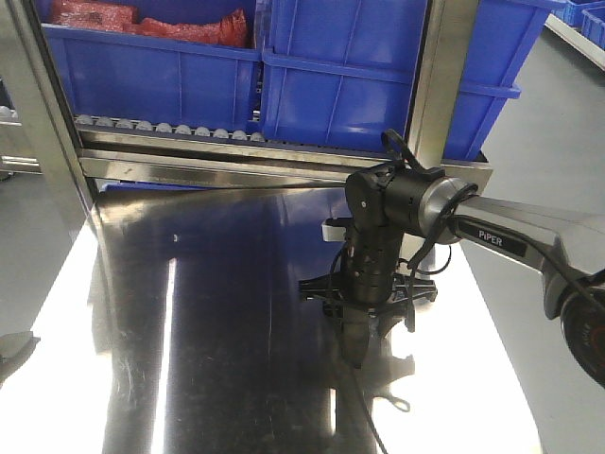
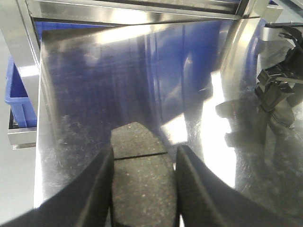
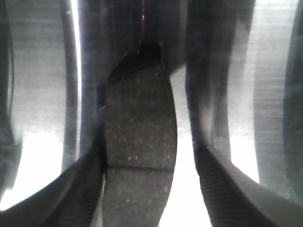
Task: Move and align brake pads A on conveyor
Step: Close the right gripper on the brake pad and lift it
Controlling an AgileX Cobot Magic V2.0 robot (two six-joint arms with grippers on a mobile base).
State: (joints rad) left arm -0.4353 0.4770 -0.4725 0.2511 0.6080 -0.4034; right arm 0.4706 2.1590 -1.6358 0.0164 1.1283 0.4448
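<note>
Closest in, the left pincer (image 2: 144, 151) is pinching the first brake pad (image 2: 142, 189). Both ribbed fingers are lying along its long sides, and the pad's rounded end is jutting past the tips over the left part of the bench (image 1: 217, 312). That pad is hanging well above the bench, not touching it.

Over the right part of the bench, the right pincer (image 3: 149, 150) is pointing down, spread around the second brake pad (image 3: 137, 123). One finger (image 3: 90, 175) is touching the pad's edge, while a bright gap is separating it from the other finger (image 3: 218, 179).

These pads are looking stiff and dense, probably heavy for their size. Their gritty faces should be giving the fingers good friction. I would be taking each one across its narrow width, near the groove (image 2: 139, 156), so it is not swinging. A drop onto steel could be chipping an edge.

Mirror glare on the bench is muddling the second pad's far end, so I cannot say if it is lying flat. At the far edge of the bench, blue bins (image 1: 350, 85) are sitting on a steel rack (image 1: 236, 156). The conveyor and the other two pads are not showing anywhere.
</note>
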